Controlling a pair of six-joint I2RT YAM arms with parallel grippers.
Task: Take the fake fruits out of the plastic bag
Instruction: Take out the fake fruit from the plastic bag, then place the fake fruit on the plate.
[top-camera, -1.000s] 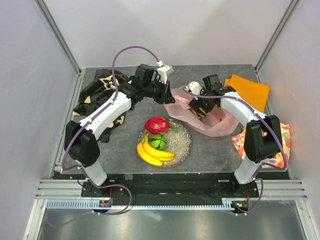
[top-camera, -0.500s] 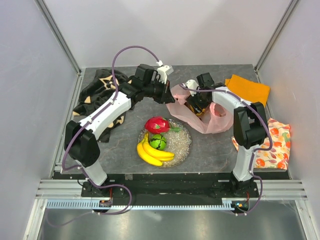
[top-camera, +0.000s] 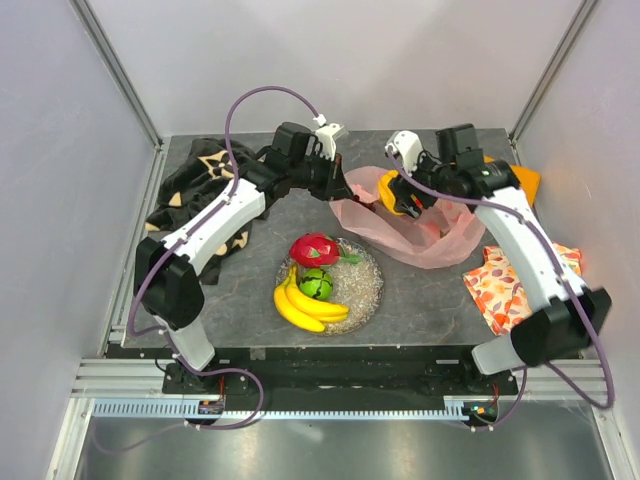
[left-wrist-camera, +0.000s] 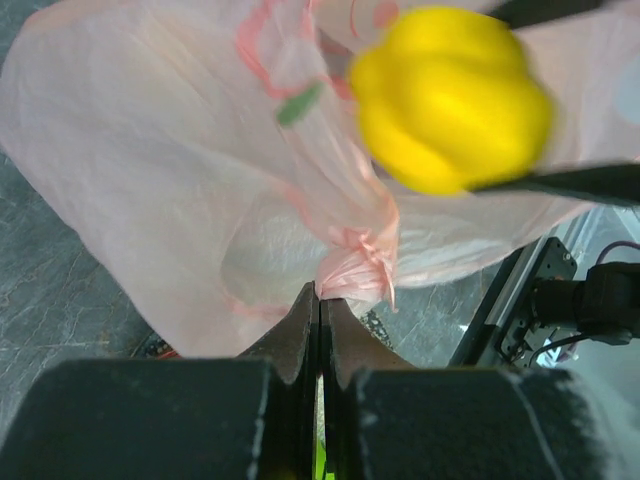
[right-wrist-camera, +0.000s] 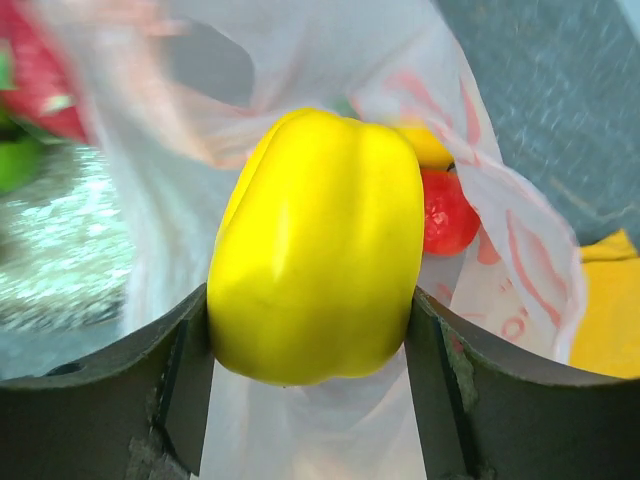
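The pink plastic bag (top-camera: 425, 240) lies behind the plate, its mouth held up. My left gripper (top-camera: 338, 188) is shut on the bag's twisted handle (left-wrist-camera: 352, 268). My right gripper (top-camera: 396, 196) hangs over the bag's mouth, shut on a glossy yellow fake fruit (right-wrist-camera: 315, 245), also seen in the left wrist view (left-wrist-camera: 450, 95). Inside the bag (right-wrist-camera: 510, 270) lie a red fruit (right-wrist-camera: 448, 212) and another yellow piece (right-wrist-camera: 427, 147). A banana bunch (top-camera: 300, 305), a dragon fruit (top-camera: 312, 248) and a green ball (top-camera: 318, 283) rest on the glitter plate (top-camera: 372, 290).
A dark patterned cloth (top-camera: 195, 185) lies at the back left. An orange cloth (top-camera: 528, 178) peeks out behind my right arm, and a floral cloth (top-camera: 510, 290) lies at the right edge. Frame posts and walls close in the table.
My right gripper has lifted out of the bag with the yellow fruit, and its arm has swung up and outward. The left gripper keeps its hold on the handle.
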